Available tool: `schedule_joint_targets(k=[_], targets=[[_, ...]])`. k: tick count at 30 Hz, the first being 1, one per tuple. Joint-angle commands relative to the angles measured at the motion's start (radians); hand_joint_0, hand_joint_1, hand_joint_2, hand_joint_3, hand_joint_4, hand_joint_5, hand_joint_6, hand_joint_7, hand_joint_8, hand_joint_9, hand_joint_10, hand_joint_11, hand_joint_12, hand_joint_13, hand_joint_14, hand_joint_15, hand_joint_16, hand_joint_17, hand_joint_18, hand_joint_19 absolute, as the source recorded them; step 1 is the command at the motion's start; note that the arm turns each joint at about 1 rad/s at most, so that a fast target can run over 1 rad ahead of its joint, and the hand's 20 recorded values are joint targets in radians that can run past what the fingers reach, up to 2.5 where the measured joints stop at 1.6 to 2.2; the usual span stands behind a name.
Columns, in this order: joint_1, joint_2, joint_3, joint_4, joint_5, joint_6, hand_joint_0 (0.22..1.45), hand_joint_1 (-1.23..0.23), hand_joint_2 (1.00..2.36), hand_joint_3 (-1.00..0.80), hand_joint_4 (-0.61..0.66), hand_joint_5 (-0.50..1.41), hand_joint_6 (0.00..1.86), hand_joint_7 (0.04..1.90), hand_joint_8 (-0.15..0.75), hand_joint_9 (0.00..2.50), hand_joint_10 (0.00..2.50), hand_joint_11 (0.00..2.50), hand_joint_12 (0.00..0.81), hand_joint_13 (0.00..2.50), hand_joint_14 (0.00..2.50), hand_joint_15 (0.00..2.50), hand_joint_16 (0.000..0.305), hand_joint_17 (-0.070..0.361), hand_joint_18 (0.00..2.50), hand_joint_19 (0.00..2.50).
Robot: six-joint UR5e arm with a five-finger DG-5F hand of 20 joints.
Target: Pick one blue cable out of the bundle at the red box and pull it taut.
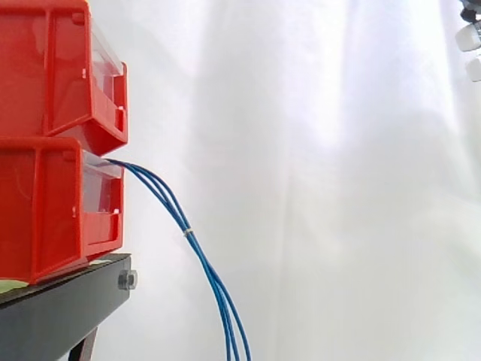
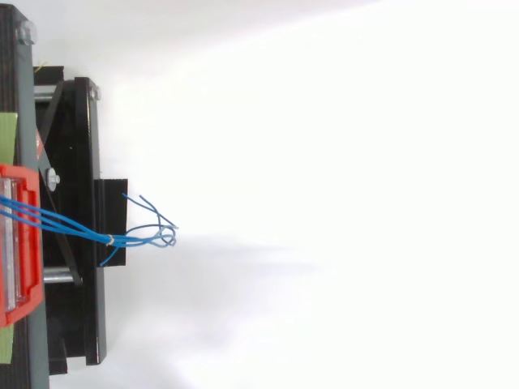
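A bundle of thin blue cables (image 1: 169, 203) comes out of the front of the lower red bin (image 1: 45, 218) and hangs down to the right, past the view's bottom edge. A small pale tie (image 1: 188, 232) binds the cables together. From above, the cables (image 2: 65, 225) leave the red bin (image 2: 18, 243), meet at the tie (image 2: 111, 239), and their loose ends (image 2: 158, 231) splay and curl beyond it. My hand (image 1: 470, 36) is at the top right corner of the side view, high above and far to the right of the cables, touching nothing.
A second red bin (image 1: 52, 68) is stacked on the lower one. Both rest on a black stand (image 1: 60, 308) whose frame (image 2: 81, 203) juts out below the cables. A white curtain fills the background.
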Motion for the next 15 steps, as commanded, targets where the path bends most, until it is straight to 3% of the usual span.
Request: schedule_joint_targets(k=[1, 5, 15], targets=[[-0.001, 0.0, 0.0, 0.0, 0.0, 0.0, 0.41, -0.59, 1.0, -0.5, 0.2, -0.26, 0.5, 0.63, 0.292, 0.24, 0.0, 0.0, 0.368, 0.21, 0.0, 0.12, 0.068, 0.153, 0.09, 0.09], [-0.001, 0.0, 0.0, 0.0, 0.0, 0.0, 0.41, -0.59, 1.0, -0.5, 0.2, -0.26, 0.5, 0.63, 0.322, 0.45, 0.0, 0.06, 0.363, 0.29, 0.0, 0.13, 0.067, 0.151, 0.14, 0.11], [0.001, 0.0, 0.0, 0.0, 0.0, 0.0, 0.41, -0.6, 1.0, -0.5, 0.21, -0.25, 0.5, 0.62, 0.326, 0.49, 0.0, 0.07, 0.362, 0.36, 0.01, 0.15, 0.066, 0.149, 0.21, 0.13]])
